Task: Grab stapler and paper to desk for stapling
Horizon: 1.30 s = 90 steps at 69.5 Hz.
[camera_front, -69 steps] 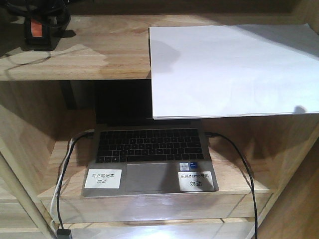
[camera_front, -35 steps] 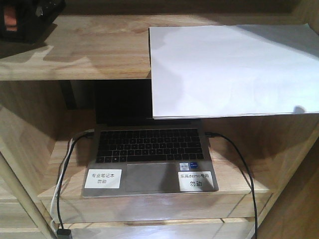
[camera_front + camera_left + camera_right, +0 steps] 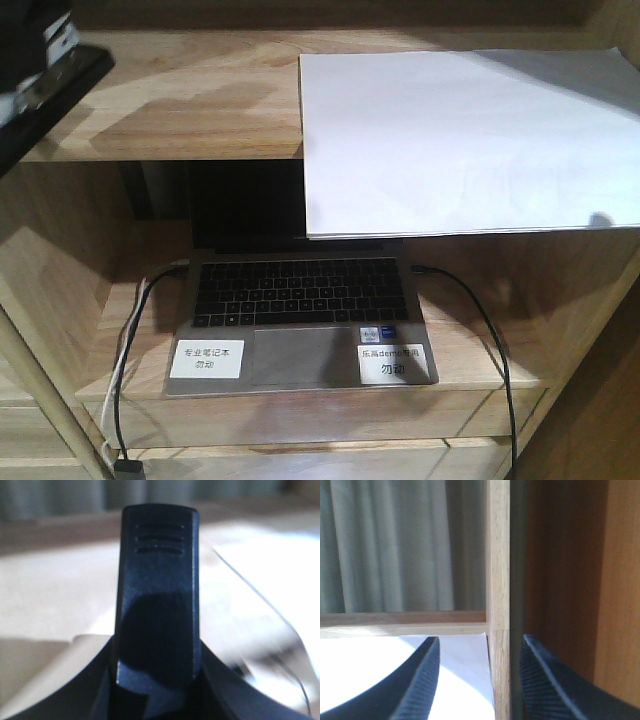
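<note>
The black stapler (image 3: 157,605) fills the middle of the left wrist view, and my left gripper (image 3: 157,680) is shut on it, one dark finger on each side. From the front, the stapler (image 3: 50,75) hangs at the top left edge above the shelf top, a silver part showing. The white paper (image 3: 465,140) lies on the right of the shelf top (image 3: 200,110), its front edge overhanging. My right gripper (image 3: 480,650) is open, its fingers astride a wooden upright (image 3: 498,580), with the paper (image 3: 465,660) below the left finger. The desk is out of view.
An open laptop (image 3: 300,320) with two white labels sits on the lower shelf, partly under the overhanging paper. Cables (image 3: 480,330) run off both of its sides. A dark brown panel (image 3: 565,580) stands right of the upright, and grey curtains (image 3: 395,545) hang behind.
The stapler has risen off the shelf top at the back left and come toward the camera and leftward in my left gripper. The paper has stayed put.
</note>
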Available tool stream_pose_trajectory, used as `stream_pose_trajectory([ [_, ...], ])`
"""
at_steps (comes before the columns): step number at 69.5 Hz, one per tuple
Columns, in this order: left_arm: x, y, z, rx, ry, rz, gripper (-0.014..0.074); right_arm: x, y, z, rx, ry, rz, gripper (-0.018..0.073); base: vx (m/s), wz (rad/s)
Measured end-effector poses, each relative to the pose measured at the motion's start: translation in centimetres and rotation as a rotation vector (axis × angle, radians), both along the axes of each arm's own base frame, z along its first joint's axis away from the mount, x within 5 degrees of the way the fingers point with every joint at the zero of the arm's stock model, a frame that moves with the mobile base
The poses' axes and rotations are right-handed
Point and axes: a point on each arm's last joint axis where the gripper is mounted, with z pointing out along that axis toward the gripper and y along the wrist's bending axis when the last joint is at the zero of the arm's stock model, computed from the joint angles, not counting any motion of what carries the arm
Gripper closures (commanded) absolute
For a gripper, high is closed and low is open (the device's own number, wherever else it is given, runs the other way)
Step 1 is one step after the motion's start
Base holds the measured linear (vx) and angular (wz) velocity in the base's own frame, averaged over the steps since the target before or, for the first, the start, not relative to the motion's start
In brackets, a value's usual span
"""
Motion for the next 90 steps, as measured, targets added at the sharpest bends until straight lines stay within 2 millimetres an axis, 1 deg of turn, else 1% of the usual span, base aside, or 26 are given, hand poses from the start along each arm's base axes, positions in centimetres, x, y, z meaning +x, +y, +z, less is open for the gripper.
stream_pose_trajectory([
  [17, -4.5, 1.0, -1.4, 0.073, -0.065, -0.220, 0.0604, 0.0, 0.0, 0.0, 0.000, 0.000, 0.000, 0.0214, 0.00, 0.00],
  [23, -6.0, 1.4, -2.3, 0.093, -0.090, -0.290, 0.0604, 0.0, 0.0, 0.0, 0.000, 0.000, 0.000, 0.0214, 0.00, 0.00],
  [30, -7.6, 2.0, -3.3, 0.096, -0.112, -0.332, 0.0604, 0.0, 0.0, 0.0, 0.000, 0.000, 0.000, 0.0214, 0.00, 0.00],
  [48, -11.7, 4.4, -6.0, 0.081, -0.185, -0.349, 0.0604, 0.0, 0.0, 0.0, 0.000, 0.000, 0.000, 0.0214, 0.00, 0.00],
  [58, -13.4, 5.5, -7.4, 0.067, -0.222, -0.347, 0.0604, 0.0, 0.0, 0.0, 0.000, 0.000, 0.000, 0.0214, 0.00, 0.00],
  [72, -15.9, 7.1, -8.7, 0.055, -0.266, -0.350, 0.0604, 0.0, 0.0, 0.0, 0.000, 0.000, 0.000, 0.0214, 0.00, 0.00],
  [90, -18.1, 8.3, -9.6, 0.058, -0.277, -0.360, 0.0603, 0.0, 0.0, 0.0, 0.000, 0.000, 0.000, 0.0214, 0.00, 0.00],
])
